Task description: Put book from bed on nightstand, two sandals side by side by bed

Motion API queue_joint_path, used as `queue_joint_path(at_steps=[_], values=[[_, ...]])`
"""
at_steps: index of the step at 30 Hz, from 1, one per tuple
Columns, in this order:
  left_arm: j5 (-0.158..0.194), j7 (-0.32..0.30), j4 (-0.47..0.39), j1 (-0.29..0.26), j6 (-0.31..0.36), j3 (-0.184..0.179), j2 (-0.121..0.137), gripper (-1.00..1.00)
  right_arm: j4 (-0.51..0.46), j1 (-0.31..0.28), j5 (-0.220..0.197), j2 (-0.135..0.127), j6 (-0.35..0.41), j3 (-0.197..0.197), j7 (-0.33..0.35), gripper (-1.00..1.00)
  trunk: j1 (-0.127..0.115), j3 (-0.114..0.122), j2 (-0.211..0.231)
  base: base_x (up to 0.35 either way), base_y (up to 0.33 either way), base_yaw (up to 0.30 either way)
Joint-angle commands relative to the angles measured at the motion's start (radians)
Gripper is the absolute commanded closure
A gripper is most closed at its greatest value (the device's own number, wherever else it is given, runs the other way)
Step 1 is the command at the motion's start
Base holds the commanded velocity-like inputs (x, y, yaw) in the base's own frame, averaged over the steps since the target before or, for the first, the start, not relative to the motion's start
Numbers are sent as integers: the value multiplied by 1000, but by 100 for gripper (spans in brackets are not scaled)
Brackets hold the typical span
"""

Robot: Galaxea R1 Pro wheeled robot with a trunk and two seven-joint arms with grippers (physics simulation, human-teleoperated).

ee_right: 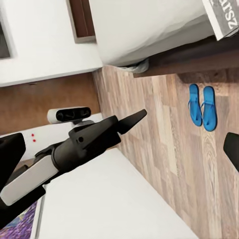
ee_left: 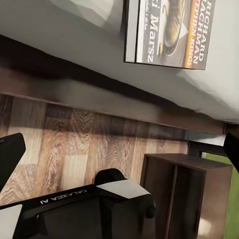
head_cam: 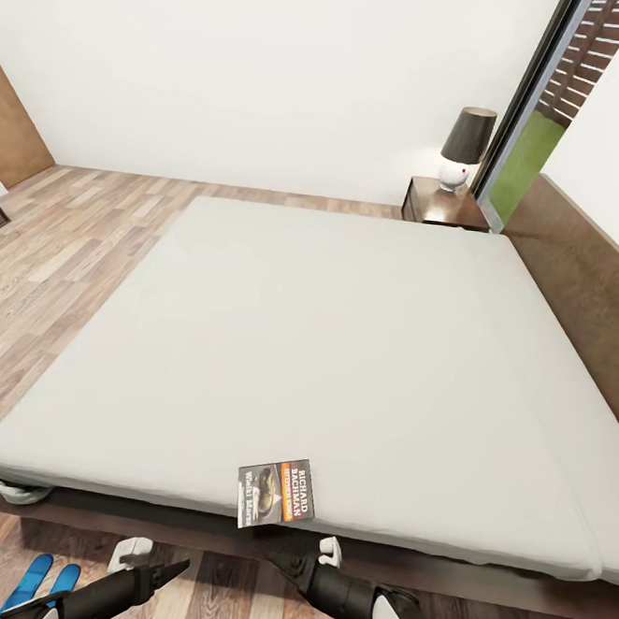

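Observation:
The book (head_cam: 276, 492) lies at the near edge of the pale grey bed (head_cam: 343, 350), one end overhanging the mattress; the left wrist view catches its cover (ee_left: 169, 32), the right wrist view a corner (ee_right: 224, 20). Both blue sandals (head_cam: 42, 582) rest side by side on the floor by the bed's near left corner, also visible from the right wrist (ee_right: 202, 106). My left gripper (head_cam: 169, 574) hovers open low in front of the bed base. My right gripper (head_cam: 287, 561) is open just below the book, against the dark base. A nightstand (head_cam: 441, 204) stands at the far side by the headboard.
A lamp (head_cam: 466, 145) sits on the far nightstand beside the tall window (head_cam: 524, 159). The brown headboard (head_cam: 593, 287) runs along the right. A dark brown open-fronted stand (ee_left: 186, 194) sits on the plank floor (head_cam: 60, 260) near the bed base.

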Motion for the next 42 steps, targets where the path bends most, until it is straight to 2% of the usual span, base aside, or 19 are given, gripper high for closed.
queue_joint_path(at_steps=[1,4,9,11,31,42], values=[[11,-1,0,0,9,-6,1,-100,0,-1,-11,-1,8,4,0,-100,0,-1,0,0,0,0],[11,-1,0,0,9,-6,1,-100,-1,-1,-11,-1,8,4,36,-100,0,-1,0,0,0,0],[11,-1,0,0,9,-7,0,-100,2,-1,-11,0,0,4,215,-100,0,-1,0,0,0,0],[11,-1,0,0,9,-7,0,-100,2,-1,-11,0,-2,4,227,-100,0,-1,0,0,0,0],[11,8,1,0,9,-7,-1,-100,45,-1,-12,0,-8,3,235,-100,0,-1,0,0,0,0],[11,19,1,0,5,-7,-11,-100,48,-1,-12,-1,-9,-5,236,-100,0,-1,0,0,0,0]])
